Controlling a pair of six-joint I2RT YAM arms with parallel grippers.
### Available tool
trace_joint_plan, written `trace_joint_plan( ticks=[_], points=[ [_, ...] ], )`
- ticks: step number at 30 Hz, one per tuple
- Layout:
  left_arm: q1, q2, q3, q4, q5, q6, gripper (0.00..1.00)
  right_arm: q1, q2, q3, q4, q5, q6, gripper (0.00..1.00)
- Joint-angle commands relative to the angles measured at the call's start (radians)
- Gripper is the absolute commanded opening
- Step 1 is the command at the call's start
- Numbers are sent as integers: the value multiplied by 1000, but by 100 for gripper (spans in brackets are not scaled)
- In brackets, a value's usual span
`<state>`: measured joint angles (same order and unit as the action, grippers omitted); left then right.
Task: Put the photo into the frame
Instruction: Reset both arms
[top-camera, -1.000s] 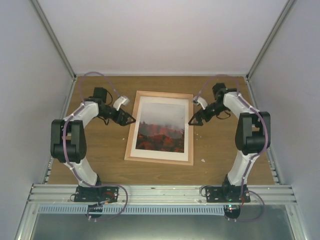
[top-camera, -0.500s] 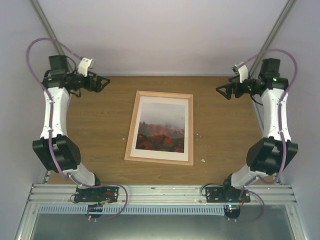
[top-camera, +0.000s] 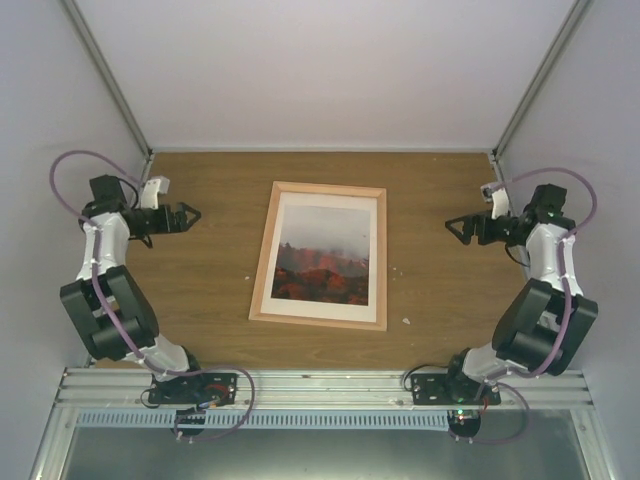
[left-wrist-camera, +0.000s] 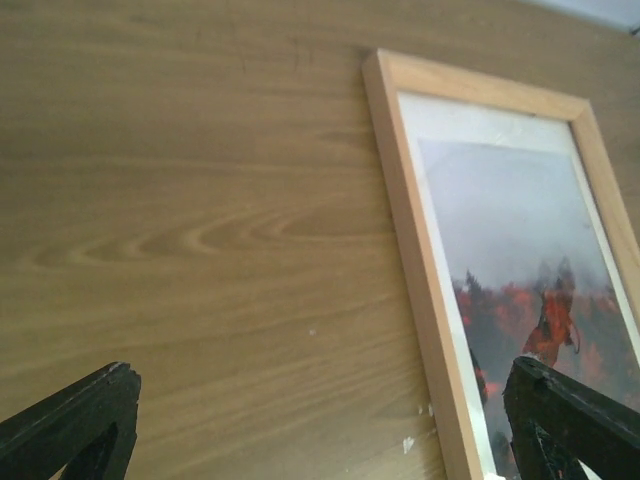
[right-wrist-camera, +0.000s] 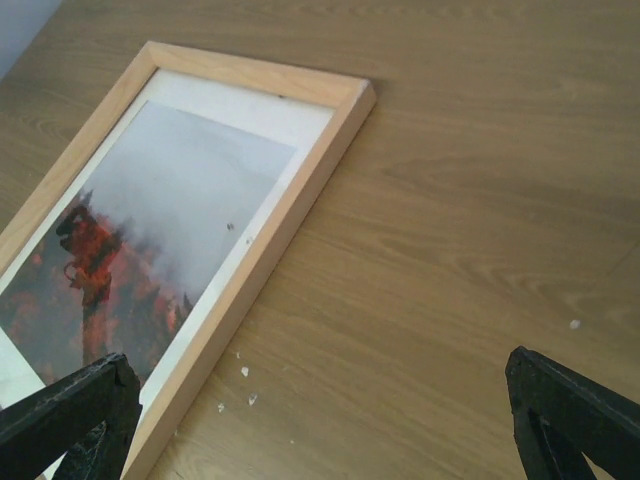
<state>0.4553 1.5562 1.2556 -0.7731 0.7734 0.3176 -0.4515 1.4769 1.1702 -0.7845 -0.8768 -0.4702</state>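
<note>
The light wood frame (top-camera: 263, 262) lies flat in the middle of the table. The photo (top-camera: 322, 260), red-orange hills under grey mist with a white border, lies inside its rails. The frame (left-wrist-camera: 415, 260) and photo (left-wrist-camera: 510, 260) show at the right of the left wrist view; frame (right-wrist-camera: 270, 250) and photo (right-wrist-camera: 150, 220) at the left of the right wrist view. My left gripper (top-camera: 190, 215) is open and empty, well left of the frame. My right gripper (top-camera: 452, 227) is open and empty, well right of it. Both fingertip pairs stand wide apart in the wrist views.
Small white scraps (top-camera: 406, 321) lie on the wood table right of the frame, also in the right wrist view (right-wrist-camera: 243, 372). White walls and metal rails (top-camera: 110, 90) close in the table at left, right and back.
Both arms have pulled away from the frame's upper corners, swung up and outward, then lowered to folded poses at the table's left and right edges. Frame and photo have not moved.
</note>
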Motion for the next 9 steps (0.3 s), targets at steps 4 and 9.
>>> trace_joint_plan(
  ticks=[4,9],
  points=[
    [3,-65,-97,141,-25,14,99,-6,-25,-75,112,-41,30,100],
    [3,-64,-81,145,-38,7,99,-6,-29,-69,122,-48,44,100]
  ],
)
